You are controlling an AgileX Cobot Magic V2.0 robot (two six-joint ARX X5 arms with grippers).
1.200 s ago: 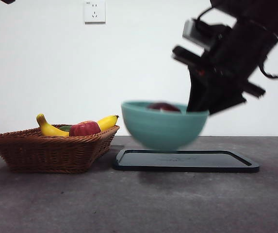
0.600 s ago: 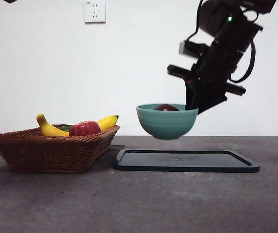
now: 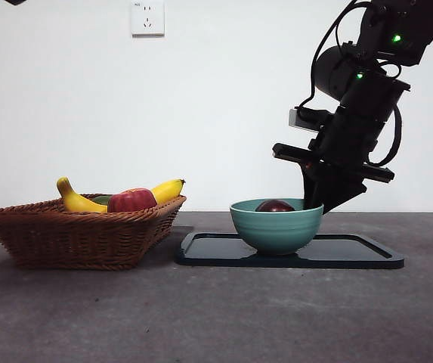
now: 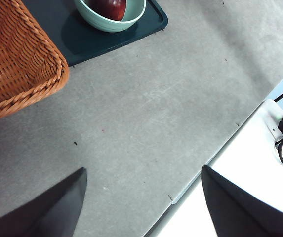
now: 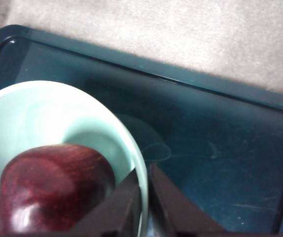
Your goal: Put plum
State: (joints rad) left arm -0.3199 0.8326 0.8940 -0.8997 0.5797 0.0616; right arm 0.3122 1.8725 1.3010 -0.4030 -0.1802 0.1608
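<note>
On the tray (image 3: 352,257), right hand (image 5: 143,197) pinches the plum's (image 5: 52,190) bowl (image 3: 276,227) rim.

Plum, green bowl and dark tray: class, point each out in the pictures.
plum (image 5: 52,190): right wrist view, its glossy side.
green bowl (image 3: 276,229): front view, outer wall.
dark tray (image 3: 352,253): front view, bare rim.

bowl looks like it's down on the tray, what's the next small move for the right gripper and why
Probably open the right gripper and let go of the bowl. Its jaws pinch the rim, the bowl sits on the dark tray, and the plum lies inside. Then lift clear.
</note>
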